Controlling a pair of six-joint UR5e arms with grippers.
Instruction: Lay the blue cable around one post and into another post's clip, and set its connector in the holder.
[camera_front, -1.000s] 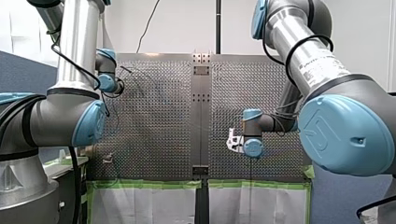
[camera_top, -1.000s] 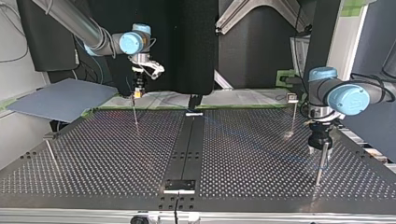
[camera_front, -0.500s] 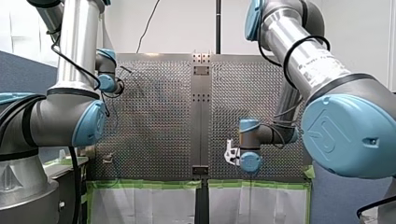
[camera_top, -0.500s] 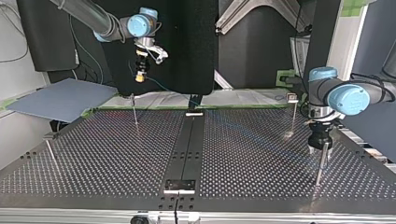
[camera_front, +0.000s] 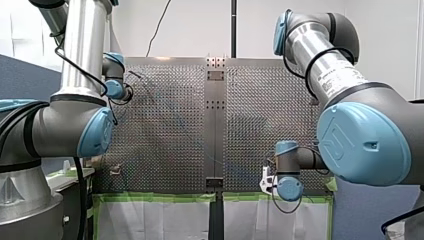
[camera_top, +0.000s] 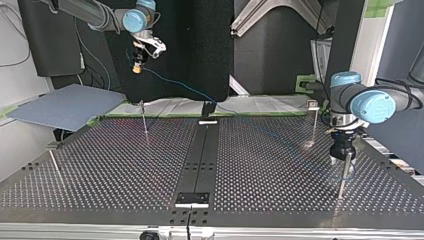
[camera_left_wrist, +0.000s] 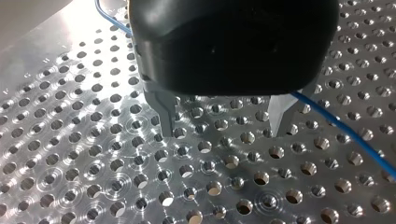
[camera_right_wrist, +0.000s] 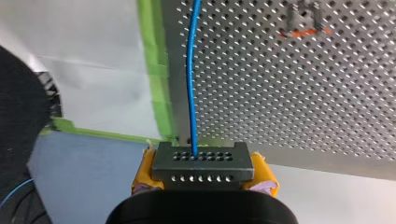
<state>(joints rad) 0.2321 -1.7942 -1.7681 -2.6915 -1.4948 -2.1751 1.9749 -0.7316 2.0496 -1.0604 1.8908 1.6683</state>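
right gripper rose with connector | cable faint in top view

My right pincer is hanging high at the top view's far left, clamping the connector; my left pincer is hovering low, spread open.

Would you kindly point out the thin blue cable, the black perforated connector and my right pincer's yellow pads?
thin blue cable (camera_right_wrist: 190, 74): right wrist view, its straight run.
black perforated connector (camera_right_wrist: 203, 168): right wrist view, face centre.
yellow pads (camera_right_wrist: 145, 170): right wrist view, one pad's side.
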